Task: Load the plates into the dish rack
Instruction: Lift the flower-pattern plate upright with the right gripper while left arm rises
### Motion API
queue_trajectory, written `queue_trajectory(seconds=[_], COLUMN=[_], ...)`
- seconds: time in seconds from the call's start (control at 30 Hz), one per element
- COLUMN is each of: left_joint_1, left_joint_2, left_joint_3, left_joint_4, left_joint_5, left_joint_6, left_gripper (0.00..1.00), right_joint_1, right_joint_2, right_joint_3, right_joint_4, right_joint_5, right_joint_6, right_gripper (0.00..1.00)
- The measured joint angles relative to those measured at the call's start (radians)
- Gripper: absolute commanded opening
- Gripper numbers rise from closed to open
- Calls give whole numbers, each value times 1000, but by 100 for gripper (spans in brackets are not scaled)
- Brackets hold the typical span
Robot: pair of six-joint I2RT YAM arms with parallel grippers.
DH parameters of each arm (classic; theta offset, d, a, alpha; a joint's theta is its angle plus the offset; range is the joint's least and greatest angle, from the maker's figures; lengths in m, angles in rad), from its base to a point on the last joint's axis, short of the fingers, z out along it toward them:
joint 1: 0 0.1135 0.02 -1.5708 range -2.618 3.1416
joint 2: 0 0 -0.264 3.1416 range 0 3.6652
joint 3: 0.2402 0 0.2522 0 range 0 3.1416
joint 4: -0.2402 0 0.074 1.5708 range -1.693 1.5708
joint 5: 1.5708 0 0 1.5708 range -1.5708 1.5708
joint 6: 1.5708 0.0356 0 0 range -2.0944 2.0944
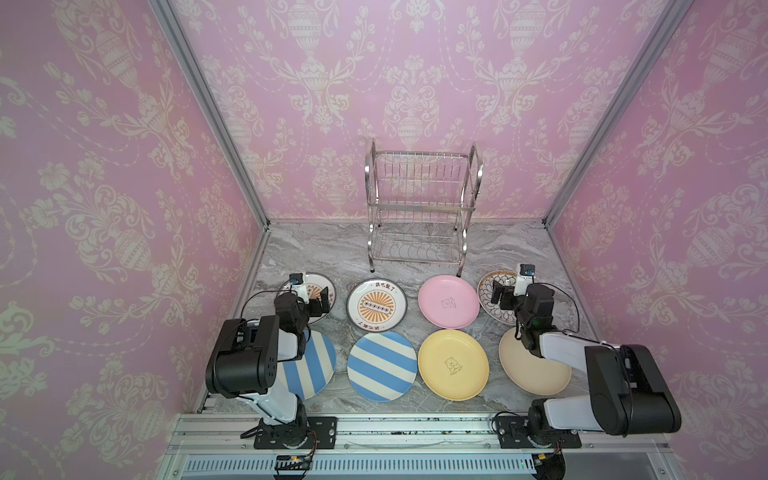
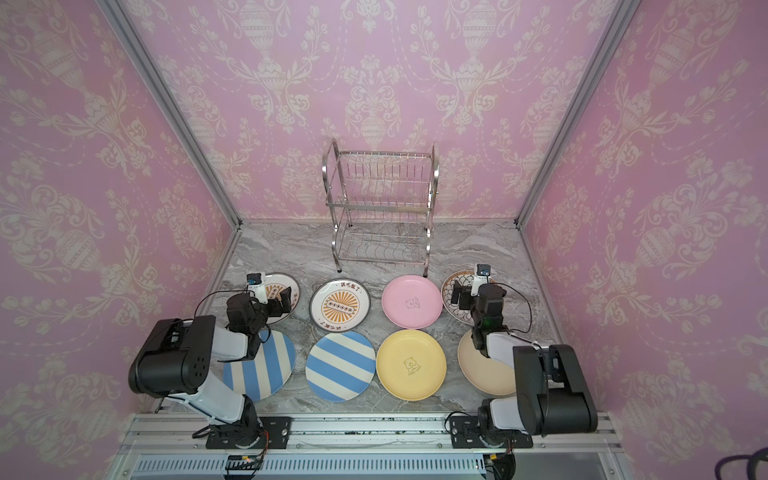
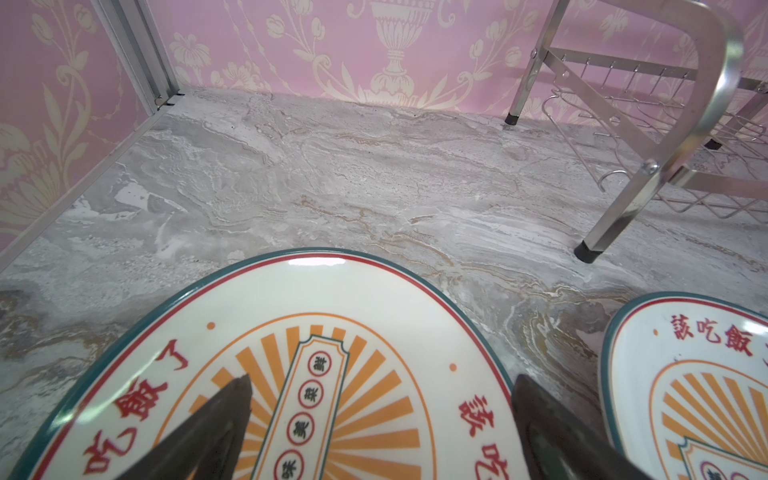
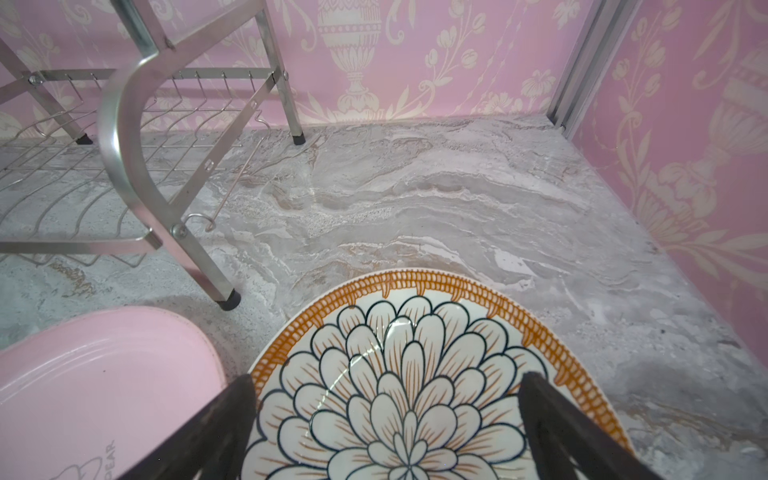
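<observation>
All eight plates lie flat on the marble desk in two rows, and the steel dish rack at the far middle has both tiers empty, so none of the loading is done yet. Your left gripper is spread wide and holds nothing. It is over the far-left sunburst plate, with one finger above the pattern and the other past the plate's right edge. Your right gripper is just as wide and empty above the far-right petal-patterned plate. Between those two sit the second sunburst plate and the pink plate. The near row, left to right, holds two blue-striped plates, a yellow plate and a beige plate. The glossy patterned plates look like glazed ceramic, so expect them to be stiff, fairly heavy, slick and likely to chip. The plain matte ones may be lighter. Because each plate lies flat, the raised rim is probably your only hold. Slip one finger under the lip, put the other on top, and pinch firmly before you tip the plate upright for a slot.
</observation>
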Motion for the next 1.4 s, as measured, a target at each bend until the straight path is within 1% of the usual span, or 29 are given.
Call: queue_trajectory(seconds=[0.1,0.2,0.3,0.37,0.43,0.5,0.6,0.67,0.83,0.93,1.0,1.13,1.23,1.4], left_joint_1=[0,0,0,0,0,0,0,0,0,0,0,0,0,0], left_joint_2=[-118,-206,-232,-230,-229,-228,-223,-214,-169,-150,-143,-136,-135,-134], left_joint_3=[67,138,187,214,236,248,248,248,273,287,297,319,333,347], left_joint_4=[-143,-209,-230,-250,-272,-274,-253,-240,-231,-223,-222,-222,-222,-227], left_joint_5=[-2,12,64,109,159,213,282,319,394,414,421,425,430,433], left_joint_6=[-2,-38,-102,-139,-170,-193,-220,-232,-266,-286,-297,-316,-317,-317], left_gripper=[99,99,99,99,99,99,99,99,99,99,99,99,99,99], right_joint_1=[-68,-137,-183,-214,-263,-317,-380,-403,-424,-424,-423,-423,-423,-423], right_joint_2=[-95,-133,-111,-84,-51,-26,11,41,130,175,196,217,211,141], right_joint_3=[145,270,354,367,362,343,316,308,307,307,309,315,315,310], right_joint_4=[-211,-390,-544,-608,-663,-690,-702,-699,-678,-675,-676,-687,-695,-715], right_joint_5=[-34,-80,-109,-141,-183,-225,-286,-326,-420,-447,-461,-466,-453,-420], right_joint_6=[31,65,88,112,142,171,205,220,233,233,230,228,224,222], right_gripper=[97,94,91,83,79,73,68,65,60,57,52,52,56,59])
